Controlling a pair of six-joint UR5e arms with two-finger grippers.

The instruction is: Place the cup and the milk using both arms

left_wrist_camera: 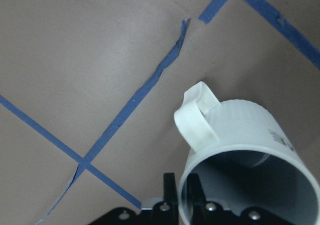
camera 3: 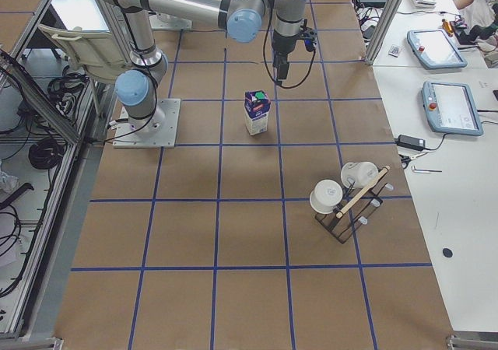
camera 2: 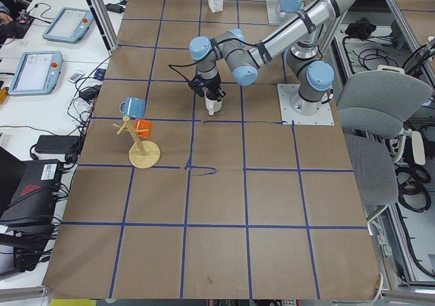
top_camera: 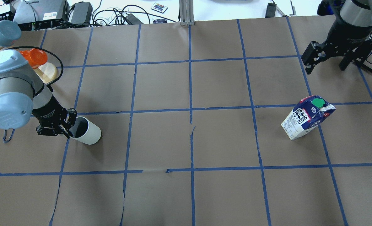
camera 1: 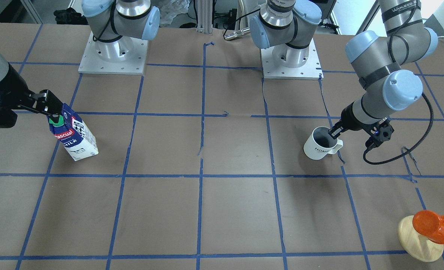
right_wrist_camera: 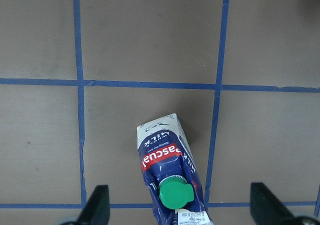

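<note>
The white cup (camera 1: 319, 146) marked "HOME" stands upright on the brown table, its handle turned to the side. My left gripper (camera 1: 334, 133) is shut on the cup's rim, one finger inside and one outside. This also shows in the overhead view (top_camera: 65, 130) and in the left wrist view (left_wrist_camera: 182, 197). The blue and white milk (top_camera: 305, 117) with the green cap stands upright on the table's other side. My right gripper (right_wrist_camera: 181, 207) is open wide and empty, up in the air above the milk (right_wrist_camera: 165, 165), clear of it.
A wooden stand with an orange cup (camera 1: 431, 225) is near the table corner on my left side, with a blue cup (camera 2: 132, 106) on it. A rack with white cups (camera 3: 342, 198) stands at my right. The two arm bases (camera 1: 113, 56) are at the table's robot side.
</note>
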